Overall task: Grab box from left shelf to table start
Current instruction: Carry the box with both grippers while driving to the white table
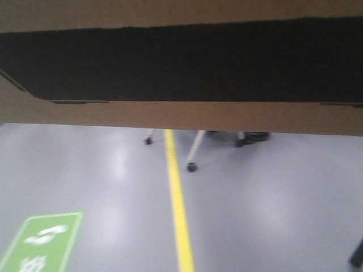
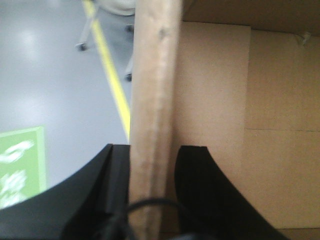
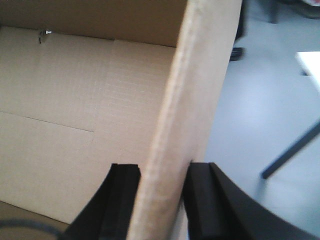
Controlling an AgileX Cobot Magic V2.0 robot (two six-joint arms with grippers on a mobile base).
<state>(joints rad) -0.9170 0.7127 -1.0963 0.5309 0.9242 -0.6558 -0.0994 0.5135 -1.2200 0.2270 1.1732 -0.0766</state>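
Observation:
The brown cardboard box [image 1: 181, 116] with its wide black panel fills the top of the front view, held up off the grey floor. My left gripper [image 2: 154, 165] is shut on the box's left wall [image 2: 152, 100], one black finger outside and one inside the open box. My right gripper [image 3: 162, 182] is shut on the box's right wall [image 3: 195, 90] in the same way. The box's empty inside [image 3: 65, 100] shows in both wrist views. The left shelf is out of view. A white corner [image 3: 310, 62], perhaps the table, shows at the right edge of the right wrist view.
The grey floor [image 1: 272, 198] has a yellow line [image 1: 178, 209] running away from me and a green sign [image 1: 42, 241] at lower left. Legs on castors [image 1: 193, 156] stand beyond the box. A dark slanted leg [image 3: 290, 150] stands to the right.

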